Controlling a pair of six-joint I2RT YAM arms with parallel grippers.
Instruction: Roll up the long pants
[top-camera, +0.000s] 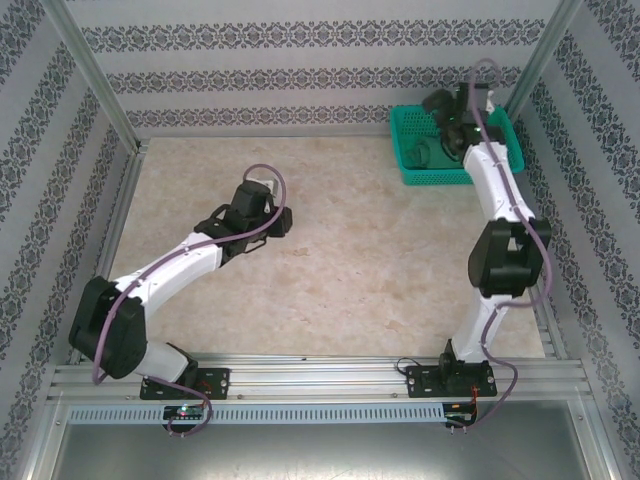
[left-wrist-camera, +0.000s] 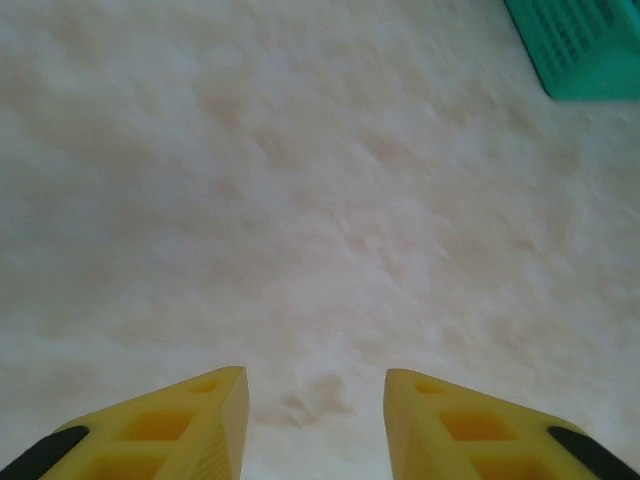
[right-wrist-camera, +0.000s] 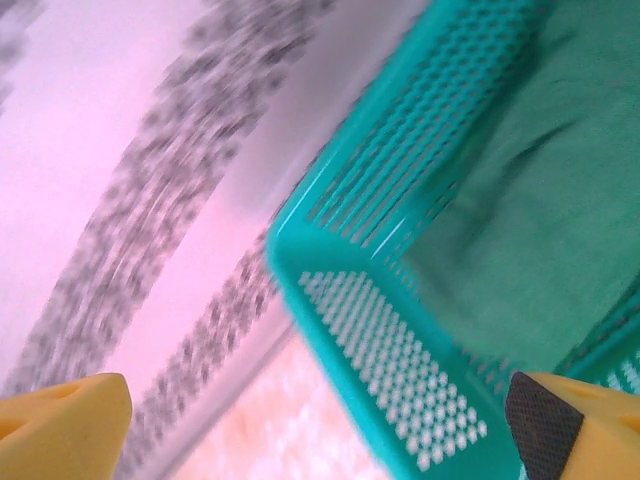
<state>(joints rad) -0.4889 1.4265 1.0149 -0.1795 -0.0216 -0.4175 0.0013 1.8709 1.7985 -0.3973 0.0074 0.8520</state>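
The long pants (right-wrist-camera: 520, 190) are dark green cloth bundled inside the teal mesh basket (right-wrist-camera: 400, 350). In the top view a dark fold of the pants (top-camera: 422, 153) shows in the basket (top-camera: 408, 125) at the table's far right corner. My right gripper (right-wrist-camera: 320, 440) is open wide over the basket's corner, its yellow fingers (right-wrist-camera: 65, 420) far apart with nothing between them. The right arm partly hides the cloth from above. My left gripper (left-wrist-camera: 315, 400) is open above bare table, left of centre (top-camera: 262, 203).
The beige marbled table (top-camera: 350, 260) stretches between the arms. Patterned walls and metal frame posts (top-camera: 95, 90) close in the back and sides. A corner of the basket (left-wrist-camera: 580, 40) shows at the upper right of the left wrist view.
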